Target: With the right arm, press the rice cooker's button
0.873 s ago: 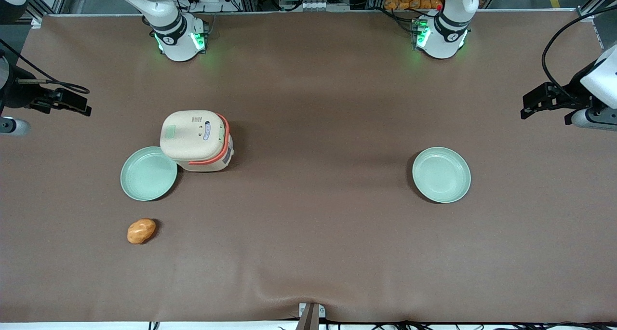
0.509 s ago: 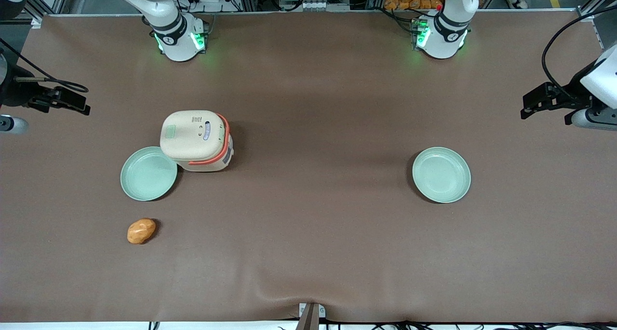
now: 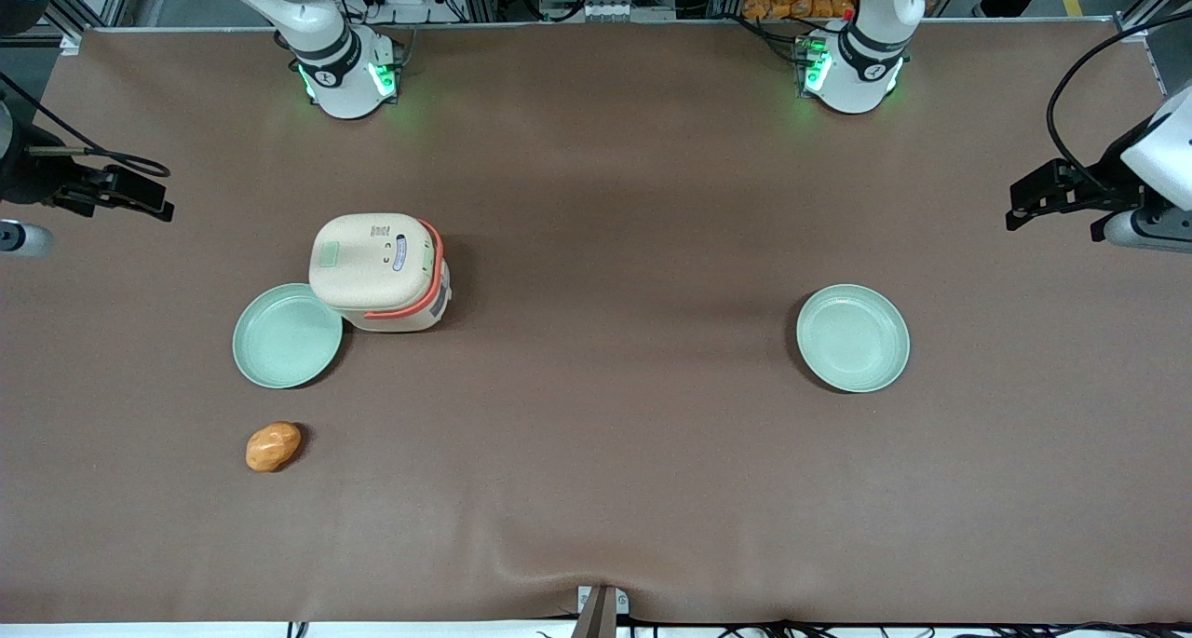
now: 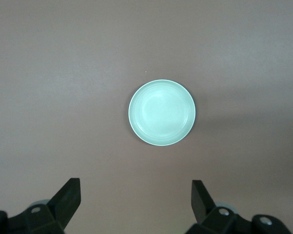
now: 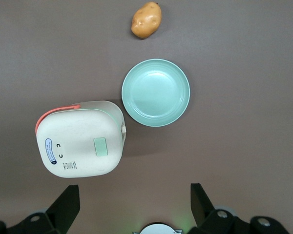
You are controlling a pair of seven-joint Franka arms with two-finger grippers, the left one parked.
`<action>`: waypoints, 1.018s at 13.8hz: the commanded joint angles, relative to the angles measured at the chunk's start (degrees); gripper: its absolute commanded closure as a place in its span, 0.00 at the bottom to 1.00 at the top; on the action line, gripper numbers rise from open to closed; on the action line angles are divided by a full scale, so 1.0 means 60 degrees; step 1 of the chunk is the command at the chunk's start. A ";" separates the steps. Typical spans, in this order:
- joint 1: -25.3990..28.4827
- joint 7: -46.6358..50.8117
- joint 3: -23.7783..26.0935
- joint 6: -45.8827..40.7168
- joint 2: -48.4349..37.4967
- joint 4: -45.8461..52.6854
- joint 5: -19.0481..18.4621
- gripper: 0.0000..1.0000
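On the brown desk point(image 3: 596, 489) we see the small cream rice cooker with a coral band point(image 3: 380, 271), lid closed, touching a pale green round plate point(image 3: 286, 334). Its pale green button point(image 5: 100, 146) shows best from the right wrist, as does our black end effector point(image 5: 132, 204), fingers wide apart, high above and touching nothing. An orange-brown lumpy potato point(image 3: 273, 446) lies nearer the front camera.

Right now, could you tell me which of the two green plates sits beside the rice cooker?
The green plate toward the working arm's end, its rim meeting the rice cooker. The other plate lies alone. The gripper, fingers open, hovers well to one side of the cooker.
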 commanded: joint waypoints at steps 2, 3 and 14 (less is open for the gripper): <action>-0.0031 -0.0114 0.0065 -0.0098 -0.0091 0.0038 0.0104 0.00; 0.0013 -0.0114 0.0080 -0.0113 -0.0061 0.0038 0.0118 0.00; 0.0921 0.0032 0.0168 -0.0289 0.0173 -0.0707 0.0192 0.11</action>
